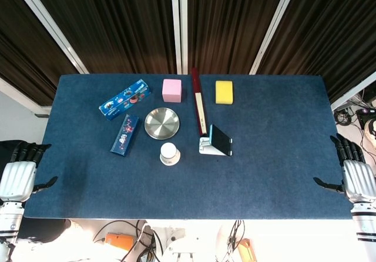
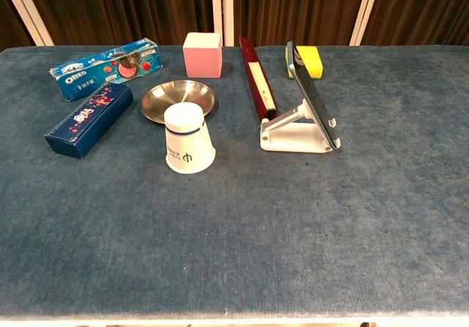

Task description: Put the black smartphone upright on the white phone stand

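Note:
The black smartphone (image 1: 220, 139) (image 2: 314, 96) leans upright on the white phone stand (image 1: 207, 148) (image 2: 290, 132) near the middle of the blue table. My right hand (image 1: 356, 177) hangs off the table's right edge, fingers spread, holding nothing. Off the left edge my left hand (image 1: 17, 177) sits the same way, fingers apart and empty. Neither hand shows in the chest view.
A white paper cup (image 2: 187, 138) stands upside down left of the stand, a steel dish (image 2: 178, 99) behind it. A dark red long box (image 2: 256, 77) lies close beside the stand. Further back are a pink cube (image 2: 202, 53), a yellow block (image 2: 309, 60) and two blue snack boxes (image 2: 104, 59) (image 2: 89, 119).

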You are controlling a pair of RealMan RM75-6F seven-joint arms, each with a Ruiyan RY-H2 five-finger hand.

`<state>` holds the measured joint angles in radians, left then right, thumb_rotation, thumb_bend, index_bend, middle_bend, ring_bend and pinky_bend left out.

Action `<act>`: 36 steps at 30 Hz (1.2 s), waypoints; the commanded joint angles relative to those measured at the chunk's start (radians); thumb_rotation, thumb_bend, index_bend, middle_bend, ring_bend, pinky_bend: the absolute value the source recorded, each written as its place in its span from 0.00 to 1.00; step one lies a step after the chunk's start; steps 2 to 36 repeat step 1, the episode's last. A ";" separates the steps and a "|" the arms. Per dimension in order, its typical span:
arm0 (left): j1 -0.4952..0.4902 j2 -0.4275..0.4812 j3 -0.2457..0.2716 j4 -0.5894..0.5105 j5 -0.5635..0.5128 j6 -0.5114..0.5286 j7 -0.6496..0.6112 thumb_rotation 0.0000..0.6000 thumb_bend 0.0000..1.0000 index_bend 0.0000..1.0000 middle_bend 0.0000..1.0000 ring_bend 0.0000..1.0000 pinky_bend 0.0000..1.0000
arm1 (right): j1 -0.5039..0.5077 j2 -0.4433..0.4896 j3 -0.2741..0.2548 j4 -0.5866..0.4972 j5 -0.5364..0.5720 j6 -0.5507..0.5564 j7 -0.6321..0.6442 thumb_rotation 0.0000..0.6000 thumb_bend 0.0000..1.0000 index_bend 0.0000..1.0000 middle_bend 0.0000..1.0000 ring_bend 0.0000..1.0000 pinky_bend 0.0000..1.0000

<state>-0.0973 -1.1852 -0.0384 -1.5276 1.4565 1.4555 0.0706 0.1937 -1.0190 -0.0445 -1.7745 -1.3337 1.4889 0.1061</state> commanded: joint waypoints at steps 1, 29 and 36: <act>0.000 -0.002 -0.003 0.002 0.001 0.005 -0.003 1.00 0.09 0.17 0.19 0.11 0.00 | -0.015 0.016 -0.009 0.003 -0.030 -0.009 0.030 1.00 0.20 0.00 0.02 0.00 0.01; 0.000 -0.002 -0.003 0.002 0.001 0.005 -0.003 1.00 0.09 0.17 0.19 0.11 0.00 | -0.015 0.016 -0.009 0.003 -0.030 -0.009 0.030 1.00 0.20 0.00 0.02 0.00 0.01; 0.000 -0.002 -0.003 0.002 0.001 0.005 -0.003 1.00 0.09 0.17 0.19 0.11 0.00 | -0.015 0.016 -0.009 0.003 -0.030 -0.009 0.030 1.00 0.20 0.00 0.02 0.00 0.01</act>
